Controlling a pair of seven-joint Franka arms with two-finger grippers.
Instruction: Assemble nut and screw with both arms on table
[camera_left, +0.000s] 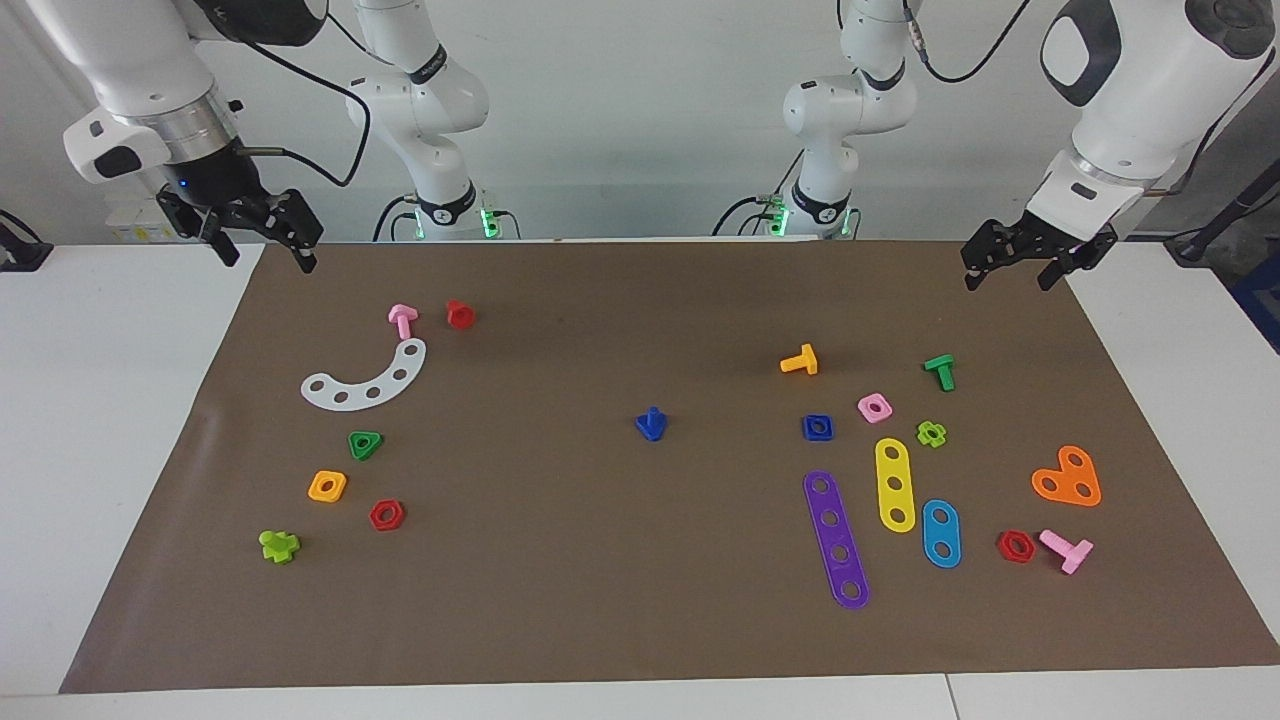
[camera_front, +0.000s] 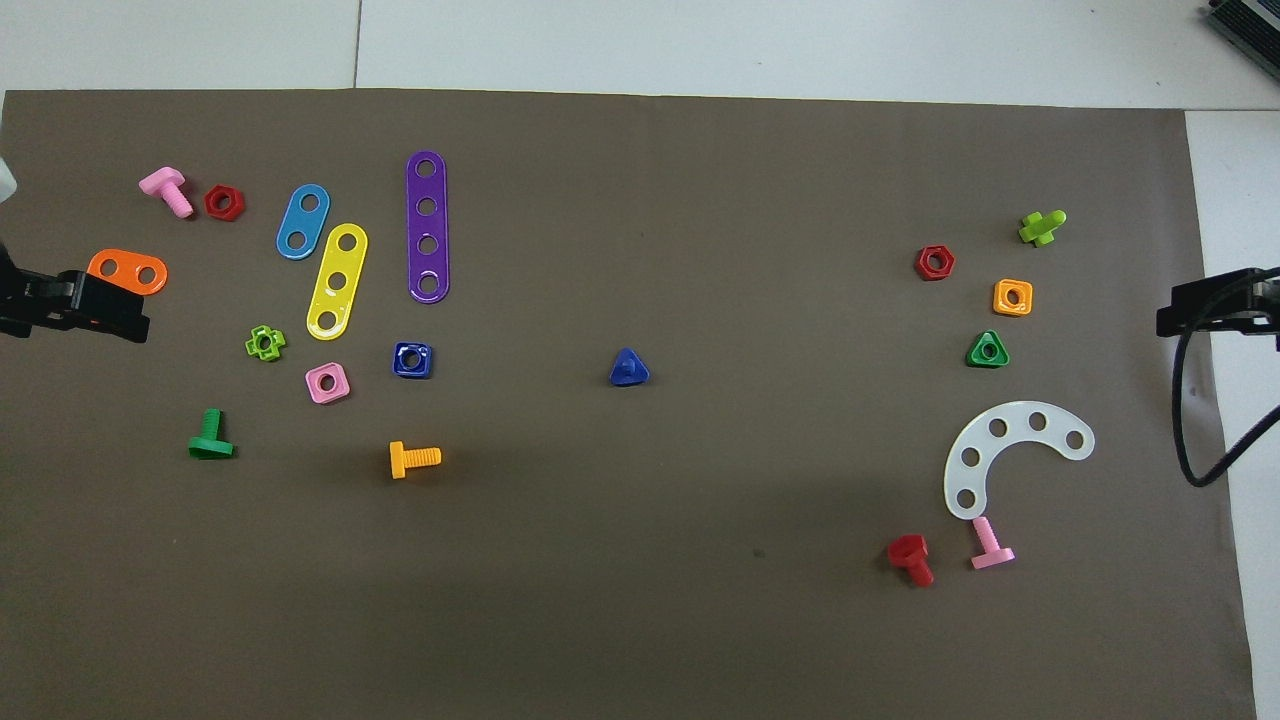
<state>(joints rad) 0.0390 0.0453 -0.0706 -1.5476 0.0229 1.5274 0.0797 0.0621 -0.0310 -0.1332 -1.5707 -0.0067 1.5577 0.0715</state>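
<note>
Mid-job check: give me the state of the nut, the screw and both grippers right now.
nut: flat on the mat, untouched, beside the pink nut.
screw: lying on its side, mid-mat.
left gripper: open, empty, raised over the mat's edge.
right gripper: open, empty, raised over the mat's edge.

The table (camera_left: 100, 450) has a smooth white top, and a matt brown mat (camera_left: 600, 580) like paper covers it. The blue nut (camera_left: 817, 427) looks like glossy plastic, and so does the yellow strip (camera_left: 895, 485).
</note>
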